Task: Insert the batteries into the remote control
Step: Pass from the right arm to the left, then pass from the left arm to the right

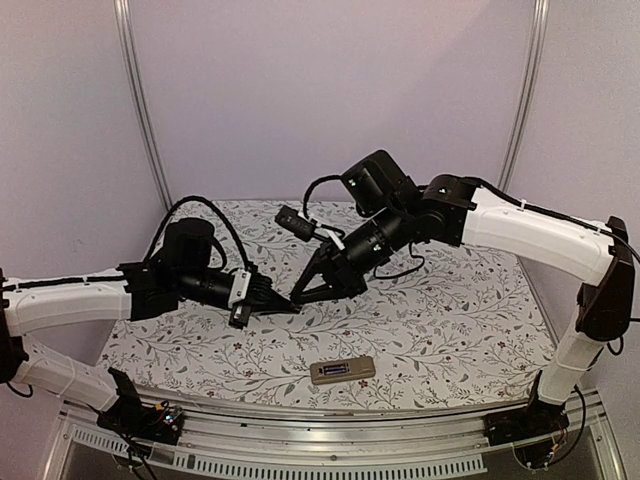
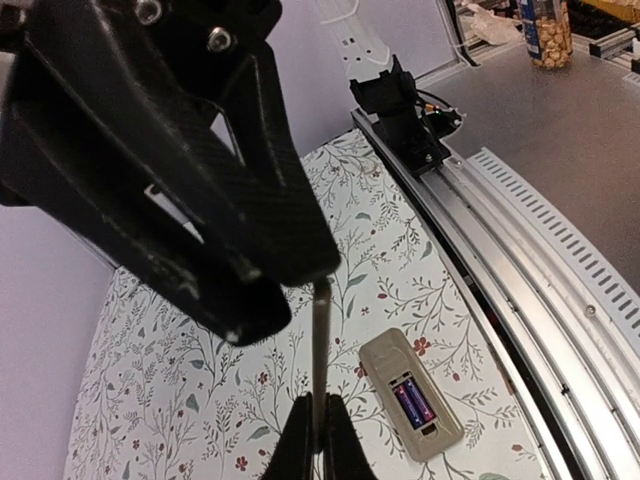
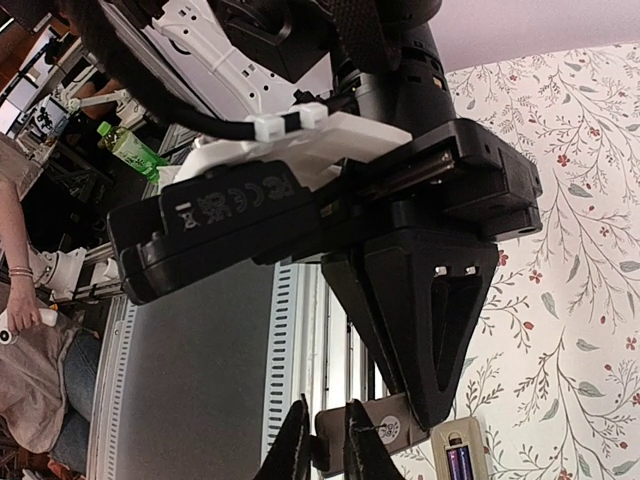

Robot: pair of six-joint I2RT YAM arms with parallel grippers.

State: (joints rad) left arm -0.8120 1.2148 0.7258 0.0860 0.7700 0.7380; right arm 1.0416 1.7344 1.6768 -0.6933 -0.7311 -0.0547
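The remote control [image 1: 358, 370] lies back-up near the table's front edge. Two purple batteries [image 2: 414, 406] sit side by side in its open recess; they also show in the right wrist view [image 3: 461, 461]. My left gripper [image 2: 319, 398] is shut on a thin tan battery cover [image 2: 321, 330], seen edge-on, held in the air above the table. My right gripper [image 3: 327, 405] is opening around the other end of the same cover [image 3: 385, 428]. The two grippers meet tip to tip [image 1: 292, 300], left of and behind the remote [image 2: 389, 359].
The floral tablecloth [image 1: 450, 320] covers the table. A slotted metal rail [image 1: 330, 455] runs along the near edge, with the arm bases at its ends. Purple walls close the back and sides.
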